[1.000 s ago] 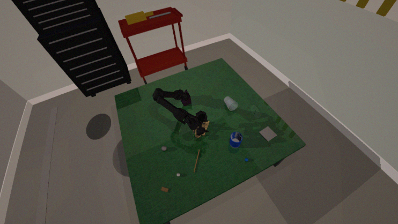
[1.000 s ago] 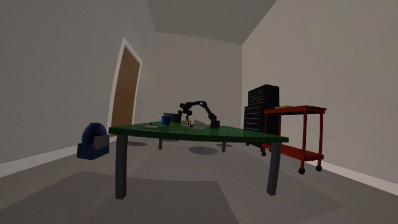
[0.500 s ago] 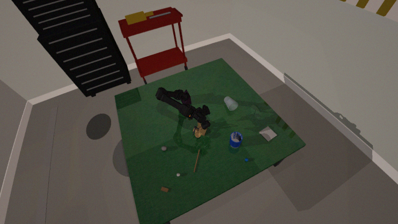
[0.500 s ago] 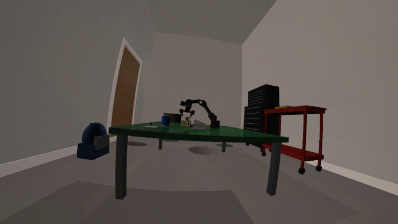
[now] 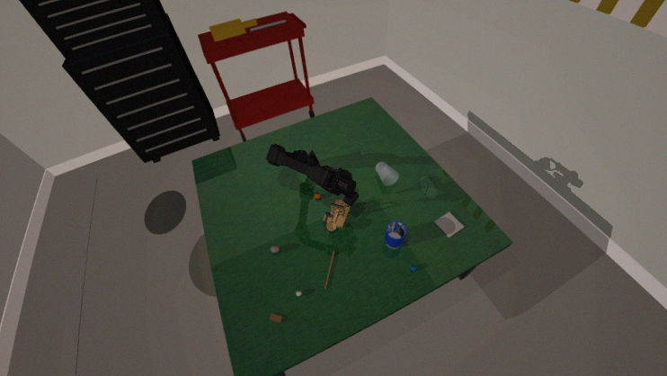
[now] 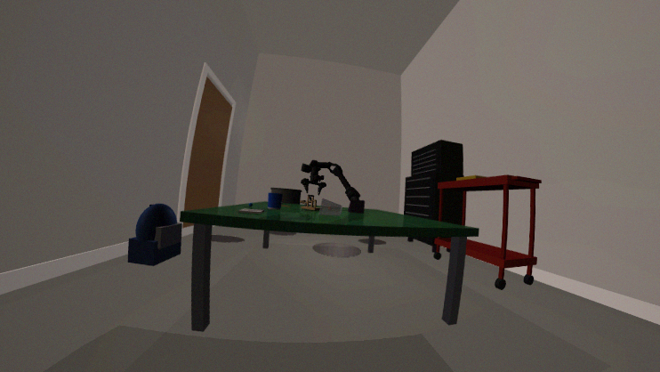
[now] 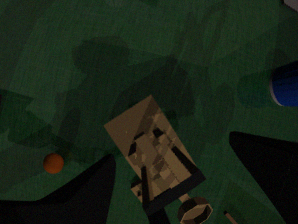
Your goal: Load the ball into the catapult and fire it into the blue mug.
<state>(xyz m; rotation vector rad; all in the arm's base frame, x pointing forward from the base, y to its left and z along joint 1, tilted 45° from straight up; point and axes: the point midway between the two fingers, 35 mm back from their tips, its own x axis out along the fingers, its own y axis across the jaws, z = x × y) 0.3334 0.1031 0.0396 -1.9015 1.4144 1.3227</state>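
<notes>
Gripper (image 6: 313, 185) wide open, empty, above catapult (image 7: 158, 156); orange ball (image 7: 53, 163) lower left: light, rolls, pinch across middle.

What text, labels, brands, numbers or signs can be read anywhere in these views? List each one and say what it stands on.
There is no readable text in any view.
The blue mug, the wooden catapult, the red cart and the black drawer cabinet carry no lettering or numbers.
The yellow stripes on the wall are a pattern, not words.
The pale flat card on the table shows only a plain grey patch.
</notes>
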